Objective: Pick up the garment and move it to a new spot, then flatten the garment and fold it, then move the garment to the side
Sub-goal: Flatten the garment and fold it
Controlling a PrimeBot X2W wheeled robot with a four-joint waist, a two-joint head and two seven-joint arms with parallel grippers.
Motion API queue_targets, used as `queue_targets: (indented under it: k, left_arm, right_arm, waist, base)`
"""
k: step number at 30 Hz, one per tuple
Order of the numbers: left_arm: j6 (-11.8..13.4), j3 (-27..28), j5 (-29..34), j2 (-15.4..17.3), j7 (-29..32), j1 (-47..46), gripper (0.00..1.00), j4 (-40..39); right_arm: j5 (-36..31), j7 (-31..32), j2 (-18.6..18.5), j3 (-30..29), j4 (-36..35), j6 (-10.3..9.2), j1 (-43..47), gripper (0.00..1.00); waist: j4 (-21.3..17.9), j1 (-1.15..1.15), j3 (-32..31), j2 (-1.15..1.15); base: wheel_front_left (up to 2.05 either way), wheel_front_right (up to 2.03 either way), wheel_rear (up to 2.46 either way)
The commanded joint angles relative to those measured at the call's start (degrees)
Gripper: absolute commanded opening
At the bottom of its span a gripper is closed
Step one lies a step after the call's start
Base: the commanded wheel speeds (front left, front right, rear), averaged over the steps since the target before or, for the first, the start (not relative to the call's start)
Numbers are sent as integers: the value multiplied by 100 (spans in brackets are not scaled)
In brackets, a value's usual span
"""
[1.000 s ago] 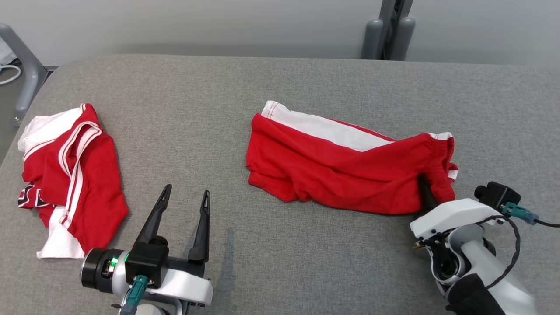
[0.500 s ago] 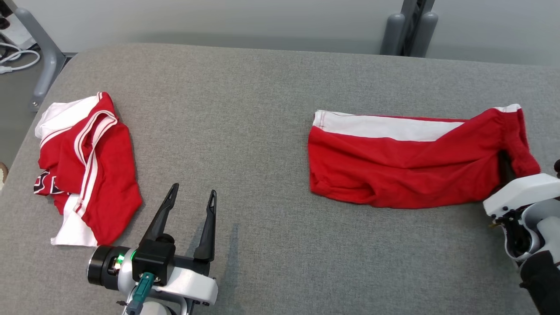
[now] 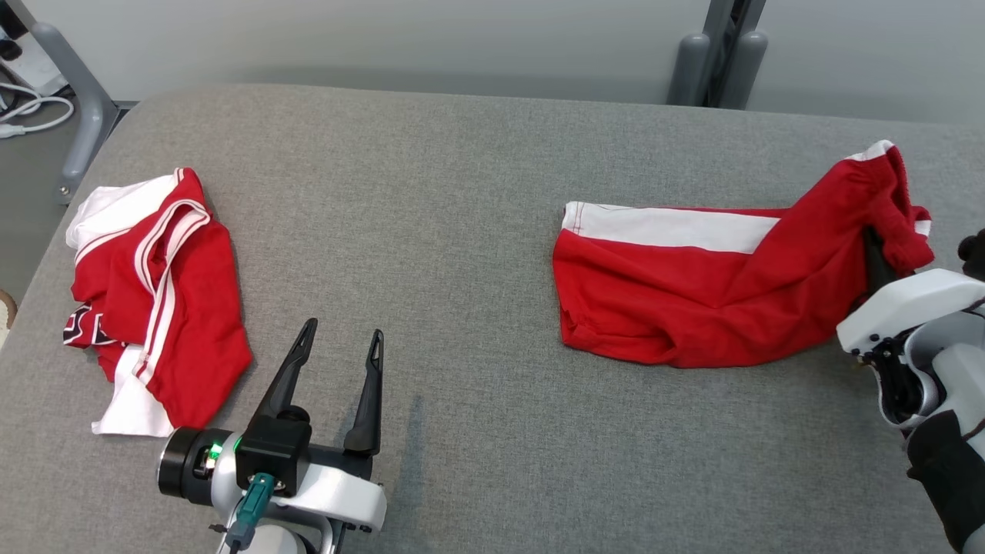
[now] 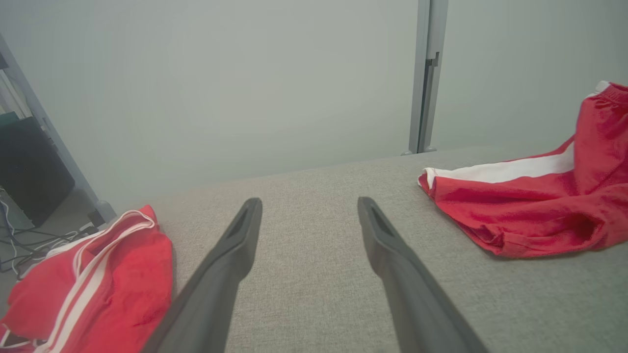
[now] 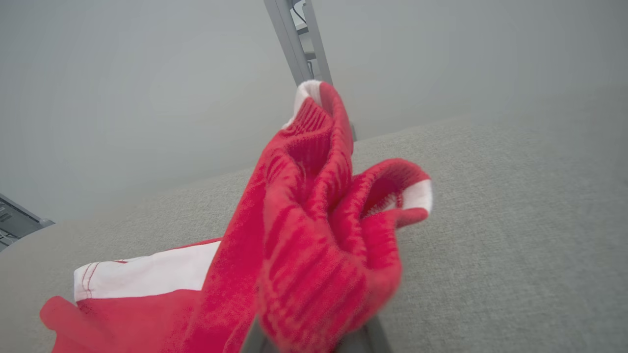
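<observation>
Head view: you are looking down at a grey padded table (image 3: 462,192). Your right gripper (image 3: 871,245), at the far right, is pinching the waistband end of the red garment (image 3: 692,308), jaws clamped together on the cloth. It is holding that end raised while the white-striped leg end is lying on the table. Your left gripper (image 3: 343,329) is hovering over the table at the lower left, jaws standing wide apart and gripping nothing. Another red and white garment (image 3: 161,308) is lying crumpled near the table's left edge, well apart from the first
</observation>
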Motion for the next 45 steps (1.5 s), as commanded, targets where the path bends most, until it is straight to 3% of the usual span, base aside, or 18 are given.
queue_targets:
  k: [1,14,37,38,39,40,41,45]
  left_arm:
    - [11,28,-29,21,-21,-79,100,6]
    - [25,-1,-135,-19,-21,62,100,14]
    - [97,-149,-255,-53,-21,129,100,1]
    - [109,-158,-262,-54,-21,128,100,-1]
    - [110,-172,-275,-54,-21,123,100,-6]
    - [114,-184,-296,-55,-21,110,100,-8]
    - [124,-194,-318,-54,-21,96,100,-7]
    - [156,-209,-349,-54,-21,31,100,18]
  right_arm:
    - [13,-6,20,47,-90,1,-61,0]
    - [91,266,384,776,-766,1,-124,0]
    - [301,731,768,1624,-190,1,37,0]
    - [284,707,763,1641,-133,1,8,4]
    - [258,675,756,1656,-65,1,-20,34]
    - [245,676,767,1676,-11,1,-35,49]
    - [251,680,797,1698,34,1,-44,100]
    - [295,672,851,1775,133,1,-101,100]
  waist:
    - [-16,0,-47,0]
    - [201,0,-288,0]
    - [1024,0,-221,0]
    - [1032,0,-205,0]
    - [1039,0,-190,0]
    - [1045,0,-177,0]
    - [1048,0,-166,0]
    - [1030,0,-150,0]
  base:
    - [0,0,0]
    - [0,0,0]
    - [0,0,0]
    - [0,0,0]
    - [0,0,0]
    - [0,0,0]
    - [0,0,0]
    - [0,0,0]
